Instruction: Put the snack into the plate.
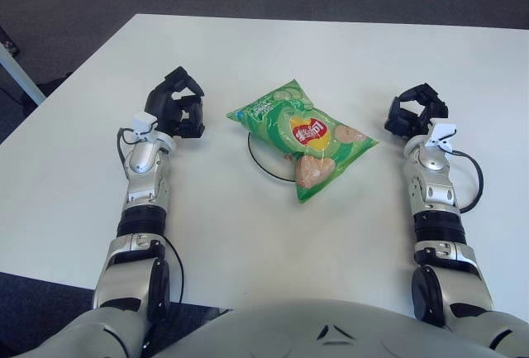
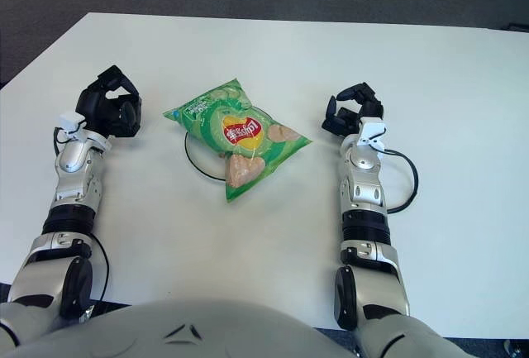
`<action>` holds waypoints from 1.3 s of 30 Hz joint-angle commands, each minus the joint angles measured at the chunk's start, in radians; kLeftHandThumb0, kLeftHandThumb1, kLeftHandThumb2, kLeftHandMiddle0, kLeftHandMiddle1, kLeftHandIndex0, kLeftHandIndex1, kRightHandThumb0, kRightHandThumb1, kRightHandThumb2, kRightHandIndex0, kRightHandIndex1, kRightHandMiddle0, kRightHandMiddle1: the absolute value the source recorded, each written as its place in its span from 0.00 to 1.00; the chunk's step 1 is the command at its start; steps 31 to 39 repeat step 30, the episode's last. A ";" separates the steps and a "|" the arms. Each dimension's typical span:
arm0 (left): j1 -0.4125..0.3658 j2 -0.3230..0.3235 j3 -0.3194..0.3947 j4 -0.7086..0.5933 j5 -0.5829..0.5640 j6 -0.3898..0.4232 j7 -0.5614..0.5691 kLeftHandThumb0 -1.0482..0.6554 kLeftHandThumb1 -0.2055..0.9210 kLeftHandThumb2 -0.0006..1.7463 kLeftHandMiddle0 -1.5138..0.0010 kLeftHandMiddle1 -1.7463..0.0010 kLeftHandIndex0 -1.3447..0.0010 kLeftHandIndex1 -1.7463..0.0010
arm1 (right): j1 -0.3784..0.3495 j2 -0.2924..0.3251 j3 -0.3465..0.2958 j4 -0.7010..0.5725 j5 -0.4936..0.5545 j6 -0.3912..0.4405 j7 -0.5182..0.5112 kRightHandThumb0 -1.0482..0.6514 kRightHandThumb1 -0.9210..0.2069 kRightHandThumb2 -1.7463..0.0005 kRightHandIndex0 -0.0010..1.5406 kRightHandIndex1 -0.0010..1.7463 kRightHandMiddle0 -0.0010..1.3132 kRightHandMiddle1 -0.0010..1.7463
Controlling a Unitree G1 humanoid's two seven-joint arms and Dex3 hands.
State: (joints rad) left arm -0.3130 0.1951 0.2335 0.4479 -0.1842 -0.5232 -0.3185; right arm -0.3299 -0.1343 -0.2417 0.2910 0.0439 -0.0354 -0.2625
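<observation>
A green bag of crisps [image 1: 302,136] lies across a white plate [image 1: 263,159] in the middle of the table; only the plate's dark rim shows at the bag's left and lower side. My left hand [image 1: 178,108] is to the left of the bag, apart from it, with its black fingers curled and nothing in them. My right hand [image 1: 416,112] is to the right of the bag, also apart from it, fingers curled and holding nothing.
The white table [image 1: 248,234] spreads around the plate. Dark carpet lies beyond its far edge. A white table leg or bar [image 1: 21,73] shows at the far left. A black cable loops beside my right wrist [image 1: 473,178].
</observation>
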 commanded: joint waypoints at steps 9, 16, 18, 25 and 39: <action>0.314 -0.121 -0.046 -0.153 0.011 0.022 0.074 0.33 0.44 0.77 0.14 0.00 0.53 0.00 | 0.128 0.099 -0.023 -0.020 0.044 -0.006 -0.035 0.35 0.47 0.30 0.79 1.00 0.42 1.00; 0.331 -0.141 -0.062 -0.195 -0.008 0.038 0.091 0.33 0.44 0.77 0.14 0.00 0.53 0.00 | 0.118 0.106 -0.035 0.001 0.057 -0.050 -0.033 0.35 0.46 0.31 0.78 1.00 0.42 1.00; 0.339 -0.150 -0.070 -0.211 -0.009 0.039 0.099 0.33 0.44 0.77 0.14 0.00 0.53 0.00 | 0.114 0.104 -0.040 0.009 0.058 -0.056 -0.031 0.35 0.46 0.31 0.78 1.00 0.42 1.00; 0.369 -0.172 -0.092 -0.244 -0.012 0.045 0.124 0.33 0.44 0.77 0.13 0.00 0.53 0.00 | 0.102 0.100 -0.050 0.035 0.059 -0.073 -0.024 0.35 0.46 0.31 0.77 1.00 0.41 1.00; 0.364 -0.172 -0.098 -0.231 -0.018 0.043 0.125 0.33 0.45 0.77 0.13 0.00 0.53 0.00 | 0.095 0.096 -0.052 0.048 0.061 -0.078 -0.021 0.35 0.46 0.31 0.77 1.00 0.41 1.00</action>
